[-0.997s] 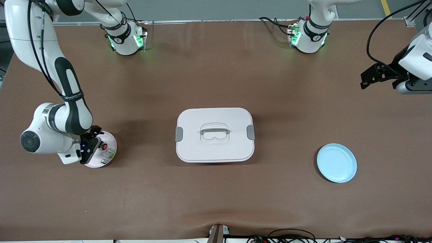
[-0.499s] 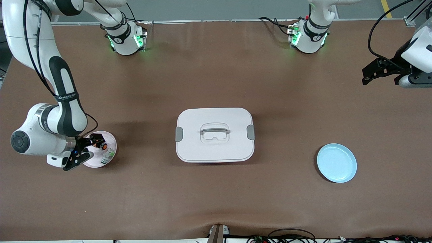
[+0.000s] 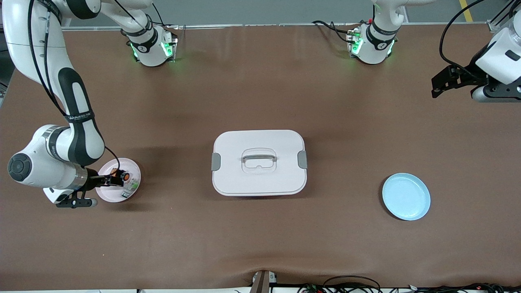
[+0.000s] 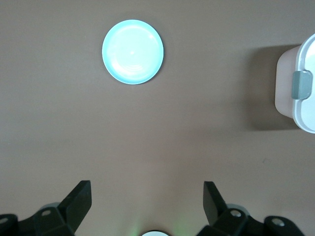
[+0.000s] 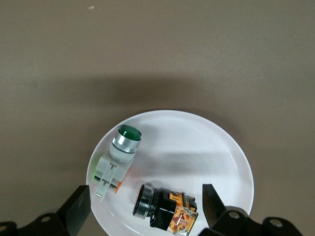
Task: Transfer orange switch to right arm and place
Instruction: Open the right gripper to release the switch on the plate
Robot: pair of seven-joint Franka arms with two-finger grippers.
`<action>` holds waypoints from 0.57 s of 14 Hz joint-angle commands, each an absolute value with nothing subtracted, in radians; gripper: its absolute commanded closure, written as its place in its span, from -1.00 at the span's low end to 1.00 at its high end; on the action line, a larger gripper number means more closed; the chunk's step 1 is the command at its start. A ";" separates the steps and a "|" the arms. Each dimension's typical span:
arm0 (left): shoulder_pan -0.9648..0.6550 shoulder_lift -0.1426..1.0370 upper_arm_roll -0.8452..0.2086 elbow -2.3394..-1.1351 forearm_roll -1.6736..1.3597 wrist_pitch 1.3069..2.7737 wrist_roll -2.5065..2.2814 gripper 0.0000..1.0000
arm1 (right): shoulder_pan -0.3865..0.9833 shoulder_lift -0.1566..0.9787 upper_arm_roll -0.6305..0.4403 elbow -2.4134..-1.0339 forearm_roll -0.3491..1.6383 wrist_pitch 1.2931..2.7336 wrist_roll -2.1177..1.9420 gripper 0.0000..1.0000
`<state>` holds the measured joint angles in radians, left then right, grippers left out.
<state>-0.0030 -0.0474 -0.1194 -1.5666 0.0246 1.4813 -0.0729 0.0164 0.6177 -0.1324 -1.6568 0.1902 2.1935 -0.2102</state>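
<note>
Right gripper: fingers spread, empty, over pink plate. Orange switch: lying on that plate between the fingers, beside green switch. Left gripper: spread, empty, waiting above bare table.

Two white robot arms with rounded shells and black joint bands. Round white bases carry glowing green lights. Thin black cables run along the right arm and loop above the left arm. Small lettering marks one black band. Both grippers are black, with blocky fingers.
</note>
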 commanded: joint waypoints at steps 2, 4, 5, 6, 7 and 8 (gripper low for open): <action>0.006 -0.057 -0.123 -1.559 0.017 1.459 -0.060 -1.00 | 0.017 0.565 -0.121 -1.646 0.164 2.177 -0.186 -1.00; 0.006 -0.052 -0.123 -1.557 0.017 1.460 -0.063 -1.00 | 0.015 0.532 -0.118 -1.646 0.121 2.116 -0.181 -1.00; 0.006 -0.054 -0.121 -1.557 0.017 1.460 -0.070 -1.00 | 0.017 0.510 -0.118 -1.646 0.120 2.064 -0.178 -1.00; 0.006 -0.055 -0.118 -1.557 0.017 1.459 -0.072 -1.00 | 0.024 0.485 -0.120 -1.646 0.118 2.028 -0.167 -1.00; 0.006 -0.057 -0.117 -1.555 0.017 1.459 -0.069 -1.00 | 0.029 0.465 -0.121 -1.646 0.115 1.995 -0.149 -1.00; 0.006 -0.057 -0.117 -1.555 0.017 1.457 -0.072 -1.00 | 0.029 0.447 -0.121 -1.647 0.100 1.958 -0.135 -1.00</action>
